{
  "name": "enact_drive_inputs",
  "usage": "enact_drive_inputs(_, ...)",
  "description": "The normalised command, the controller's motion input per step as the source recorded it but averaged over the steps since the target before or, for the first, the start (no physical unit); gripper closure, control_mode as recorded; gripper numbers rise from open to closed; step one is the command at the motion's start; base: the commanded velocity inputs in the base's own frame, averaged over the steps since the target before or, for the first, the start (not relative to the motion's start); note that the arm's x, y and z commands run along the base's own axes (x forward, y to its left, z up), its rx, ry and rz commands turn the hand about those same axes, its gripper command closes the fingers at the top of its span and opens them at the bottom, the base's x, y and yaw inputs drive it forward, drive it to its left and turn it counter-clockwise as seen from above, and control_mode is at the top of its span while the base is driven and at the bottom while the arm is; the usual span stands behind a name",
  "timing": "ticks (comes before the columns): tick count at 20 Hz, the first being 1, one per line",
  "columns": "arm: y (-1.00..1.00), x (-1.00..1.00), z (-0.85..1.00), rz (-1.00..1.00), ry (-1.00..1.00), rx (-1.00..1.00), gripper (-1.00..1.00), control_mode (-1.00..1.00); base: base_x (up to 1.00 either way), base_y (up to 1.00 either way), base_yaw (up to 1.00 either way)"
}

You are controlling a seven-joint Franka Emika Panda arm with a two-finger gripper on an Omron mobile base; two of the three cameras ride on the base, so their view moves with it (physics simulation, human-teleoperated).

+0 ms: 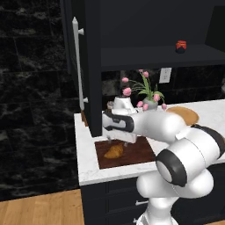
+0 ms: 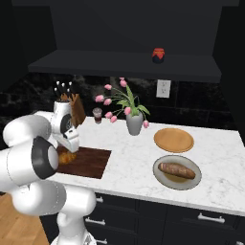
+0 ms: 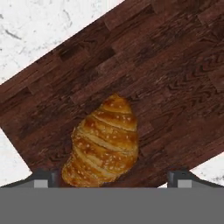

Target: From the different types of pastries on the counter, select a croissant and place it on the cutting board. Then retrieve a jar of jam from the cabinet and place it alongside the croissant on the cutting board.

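Observation:
The golden-brown croissant (image 3: 103, 144) lies flat on the dark wooden cutting board (image 3: 175, 65), near the board's left end (image 1: 114, 151) (image 2: 67, 157). My gripper (image 3: 112, 177) hangs just above it, open, its two fingertips spread wider than the pastry and touching nothing. From the base views the hand (image 1: 117, 140) (image 2: 70, 147) points down over the board (image 1: 138, 154) (image 2: 93, 162). The red jar of jam (image 1: 181, 45) (image 2: 159, 54) stands on the dark shelf of the open black cabinet (image 1: 90, 66), far above and to the right.
The open cabinet door with its pale bar handle (image 1: 78, 66) stands close beside the arm's left. On the counter (image 2: 215, 158) are a tulip vase (image 2: 134, 123), a round tan board (image 2: 173, 139), a plate with a long roll (image 2: 178, 171), a brown cup (image 2: 97, 115) and a knife block (image 2: 75, 109).

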Motion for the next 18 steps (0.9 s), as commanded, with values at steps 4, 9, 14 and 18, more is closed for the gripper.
enact_drive_inputs(4,0.00,-0.02,0.43,0.00,0.06,0.00,-1.00,-1.00,0.00,0.00,0.00)
enact_drive_inputs(9,-0.04,-0.11,0.06,0.00,0.00,0.00,-1.00,-1.00,0.00,0.00,0.00)
enact_drive_inputs(14,-0.50,-0.61,0.83,0.03,-0.07,0.00,-1.00,-1.00,0.00,0.00,0.00)
enact_drive_inputs(18,-0.84,-0.57,0.78,0.04,-0.14,0.00,-1.00,-1.00,0.00,0.00,0.00)
